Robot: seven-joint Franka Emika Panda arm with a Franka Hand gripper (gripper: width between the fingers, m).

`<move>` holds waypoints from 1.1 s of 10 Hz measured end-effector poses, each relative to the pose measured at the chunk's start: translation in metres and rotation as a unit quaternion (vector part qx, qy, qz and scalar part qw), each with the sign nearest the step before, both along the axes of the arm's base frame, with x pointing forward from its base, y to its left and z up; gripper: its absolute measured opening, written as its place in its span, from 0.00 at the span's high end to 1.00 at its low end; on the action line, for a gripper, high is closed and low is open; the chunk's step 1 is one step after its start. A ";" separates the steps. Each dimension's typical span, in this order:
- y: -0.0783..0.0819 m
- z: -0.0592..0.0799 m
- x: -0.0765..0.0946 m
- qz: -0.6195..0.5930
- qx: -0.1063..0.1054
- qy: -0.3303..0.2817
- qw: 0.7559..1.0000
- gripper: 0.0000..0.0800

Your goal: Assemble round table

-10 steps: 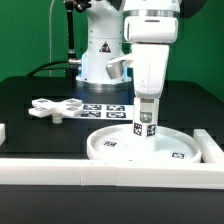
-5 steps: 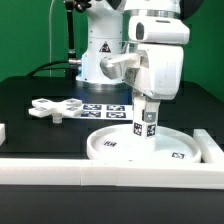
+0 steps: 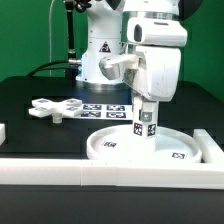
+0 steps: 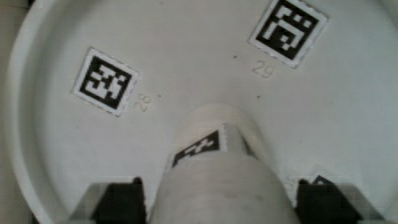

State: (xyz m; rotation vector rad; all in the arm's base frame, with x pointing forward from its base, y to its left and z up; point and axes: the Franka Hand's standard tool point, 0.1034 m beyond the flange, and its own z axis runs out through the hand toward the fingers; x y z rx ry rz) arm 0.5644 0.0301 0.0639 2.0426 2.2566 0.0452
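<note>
The large round disc (image 3: 176, 151) lies flat at the front of the table. The short cylinder leg (image 3: 146, 122) stands upright on the middle of the disc, its tags facing the camera. My gripper (image 3: 146, 104) comes straight down and is shut on the leg's upper part. In the wrist view the leg (image 4: 217, 165) runs between my dark fingers (image 4: 121, 200), which press on both its sides, with the disc (image 4: 187, 45) and two of its tags beyond it. The flat cross-shaped piece (image 3: 55, 108) lies apart, at the exterior view's left.
The marker board (image 3: 104, 108) lies behind the disc. A long white border rail (image 3: 100, 171) runs along the front edge, and another (image 3: 211, 147) stands at the exterior view's right of the disc. The robot base (image 3: 100, 55) is at the back.
The wrist has turned about the vertical axis with the gripper still open around the leg; the gripper body now shows a different face. The leg stays in the same spot on the disc.
</note>
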 end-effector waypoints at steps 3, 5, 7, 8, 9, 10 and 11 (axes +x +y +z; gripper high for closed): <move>-0.002 0.000 -0.002 -0.103 0.010 -0.001 0.995 0.48; -0.006 0.000 -0.004 -0.209 0.015 0.002 0.978 0.48; -0.005 0.000 -0.004 -0.285 0.023 -0.001 0.958 0.48; -0.005 0.000 -0.004 -0.294 0.024 -0.001 0.955 0.48; -0.004 0.000 -0.004 -0.334 0.028 -0.002 0.942 0.48; -0.003 0.000 -0.004 -0.362 0.030 -0.003 0.932 0.48; -0.003 -0.001 -0.005 -0.377 0.031 -0.004 0.926 0.48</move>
